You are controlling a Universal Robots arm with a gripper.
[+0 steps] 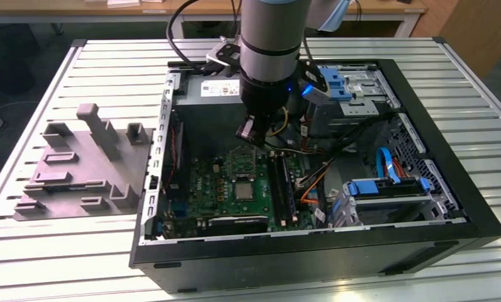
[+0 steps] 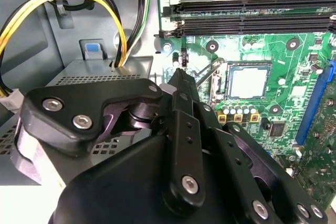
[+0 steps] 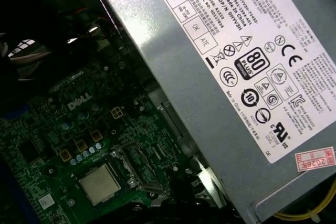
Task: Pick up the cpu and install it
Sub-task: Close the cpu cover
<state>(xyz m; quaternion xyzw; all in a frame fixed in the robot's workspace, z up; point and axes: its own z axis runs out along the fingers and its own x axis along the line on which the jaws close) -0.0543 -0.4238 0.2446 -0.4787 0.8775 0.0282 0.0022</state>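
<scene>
Second wrist view: claw (image 2: 181, 74) closed, empty, above motherboard (image 2: 294, 108); cpu (image 2: 248, 82) seated in socket.

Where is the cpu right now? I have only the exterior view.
Observer: In both wrist views the cpu lies flat in its socket on the motherboard.
Operator: Is the socket's cover down over it?
Observer: No. In the first wrist view the load plate stands open beside the cpu, and the cpu's metal top is bare.
Operator: Is the gripper touching it?
Observer: No. In the second wrist view the gripper is apart from the cpu, off to one side of the socket.
</scene>
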